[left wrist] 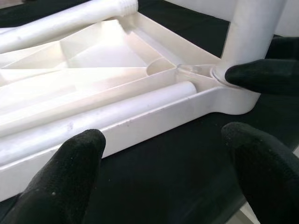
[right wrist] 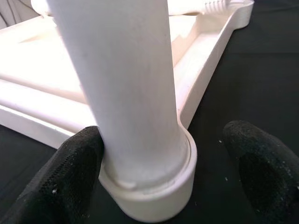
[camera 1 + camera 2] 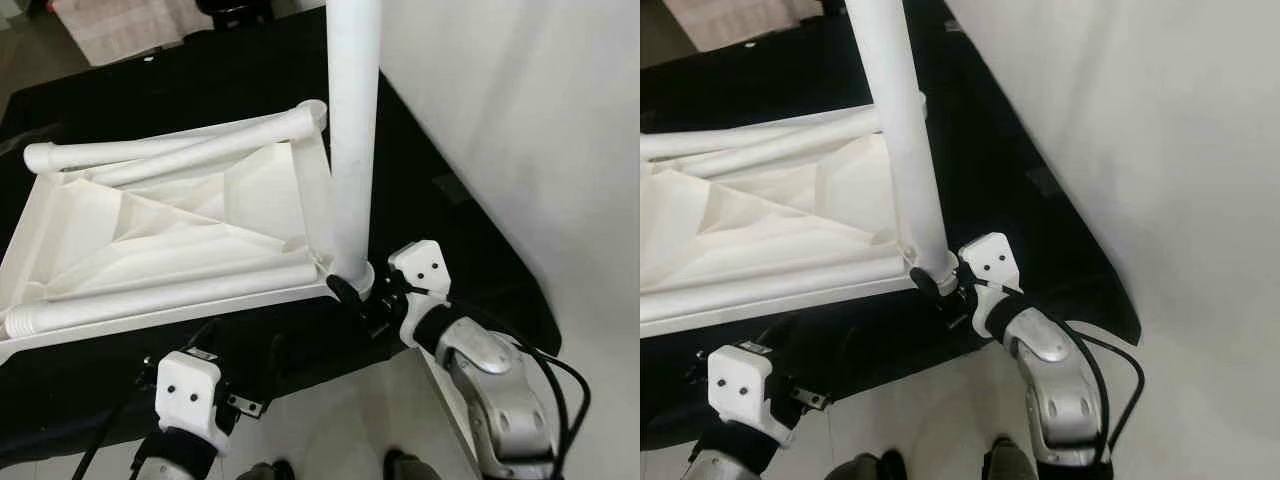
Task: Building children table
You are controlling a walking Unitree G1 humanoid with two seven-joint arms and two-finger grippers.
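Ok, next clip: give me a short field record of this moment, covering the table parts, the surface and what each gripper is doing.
surface: black cloth
tabletop: white, upside down, ribbed underside up
standing leg: upright in the near right corner socket
loose legs: three lying across the tabletop
right gripper: open around the standing leg's base, one finger touching it
left gripper: open, at the tabletop's near edge, holding nothing
floor: pale, at the robot's feet

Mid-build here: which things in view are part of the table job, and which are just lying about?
Part of the job:
- upturned white tabletop
- upright leg in its corner socket
- loose legs lying on the tabletop
- right gripper, open around the upright leg's base
- left gripper, open near the tabletop's edge

Lying about:
- black cloth
- pale rug
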